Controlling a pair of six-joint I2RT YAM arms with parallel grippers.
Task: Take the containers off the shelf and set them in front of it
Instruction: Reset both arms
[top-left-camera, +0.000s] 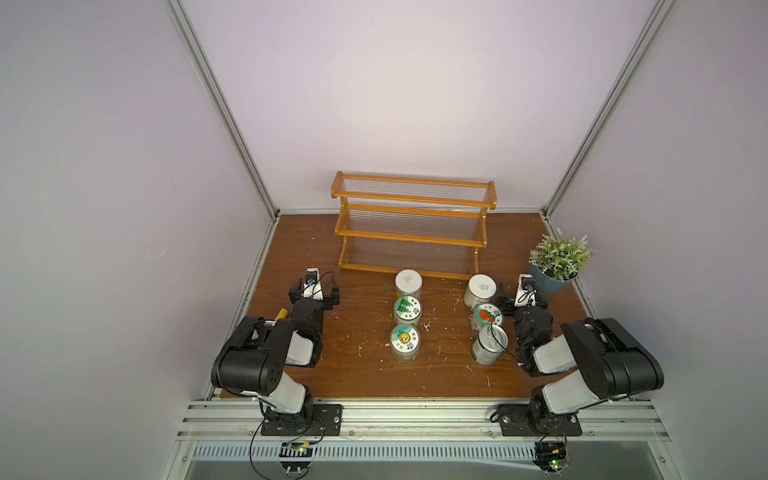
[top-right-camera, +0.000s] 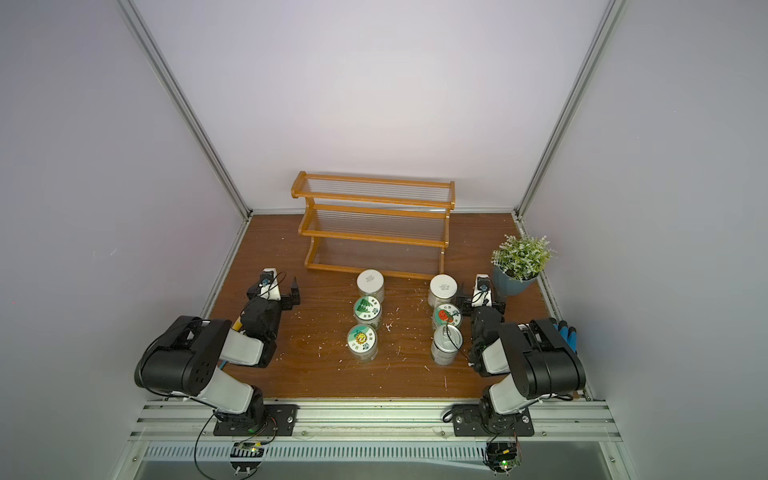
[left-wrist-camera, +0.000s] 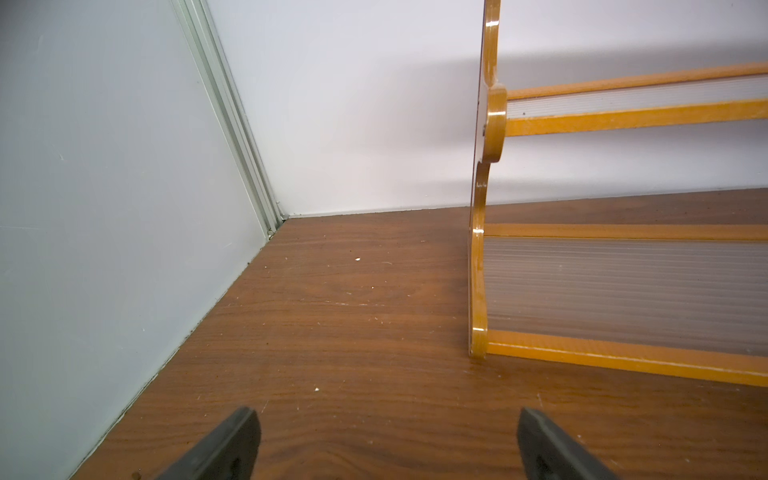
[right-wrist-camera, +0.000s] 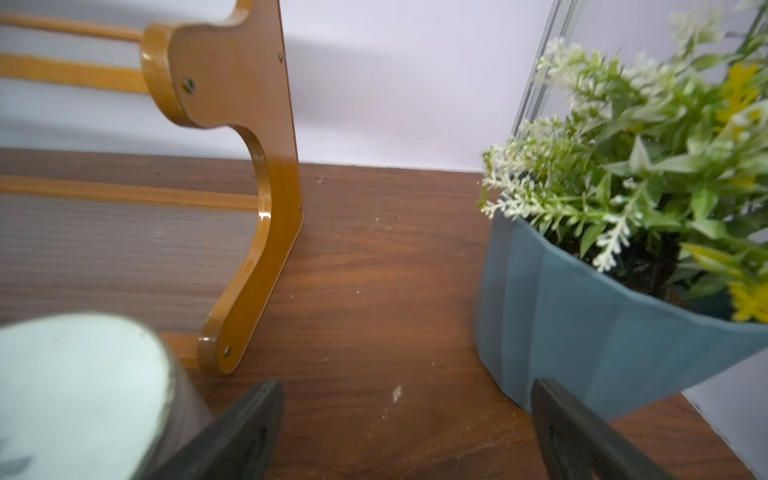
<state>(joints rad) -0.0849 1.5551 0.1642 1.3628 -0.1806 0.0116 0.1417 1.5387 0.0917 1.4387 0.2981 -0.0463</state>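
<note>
All six containers (top-left-camera: 407, 311) stand on the table (top-left-camera: 357, 374) in two rows before the empty shelf (top-left-camera: 411, 237); our left gripper (top-left-camera: 314, 289) and right gripper (top-left-camera: 520, 300) are wide open, holding nothing. We judge the containers light, stiff and smooth, best taken by the side, under the lid.

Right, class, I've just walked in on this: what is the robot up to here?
The job looks to be putting containers on the wooden shelf. Its three tiers are bare, and all six containers, five jars and a silver can, stand on the table in front of it in two rows. The left gripper and right gripper are open and hold nothing, so it looks yet to start.
</note>
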